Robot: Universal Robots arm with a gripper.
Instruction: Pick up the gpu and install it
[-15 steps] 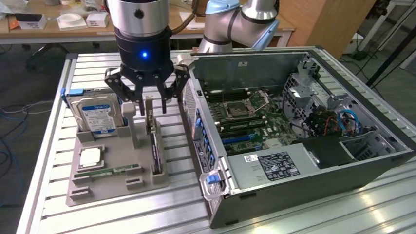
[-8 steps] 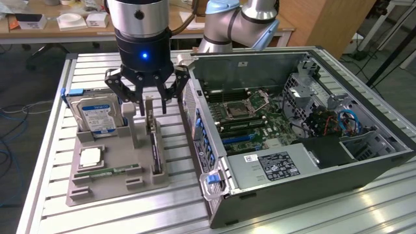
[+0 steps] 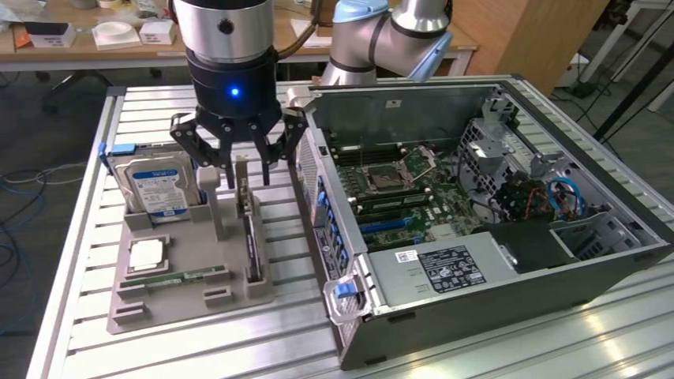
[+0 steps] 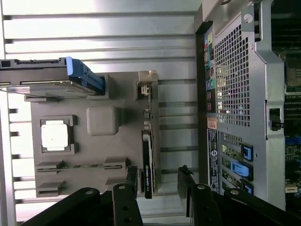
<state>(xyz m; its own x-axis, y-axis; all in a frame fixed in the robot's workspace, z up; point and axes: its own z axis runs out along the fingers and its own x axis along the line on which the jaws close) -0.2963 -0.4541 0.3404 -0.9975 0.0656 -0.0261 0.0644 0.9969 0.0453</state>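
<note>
The pincer (image 3: pixel 240 162) hangs released, its fingers (image 3: pixel 200 158) spread wide and grasping nothing; directly beneath it the gpu (image 3: pixel 251 237) stands on its long edge in a slot of the grey tray (image 3: pixel 189 304), its upper end seen between the spread fingers; in the wrist view the card's thin dark edge lines up with the gap; the hard drive (image 3: pixel 158 185) stands beside the pincer on the exterior view's left; the open computer case (image 3: pixel 474 221) lies on the pincer's other side.
</note>
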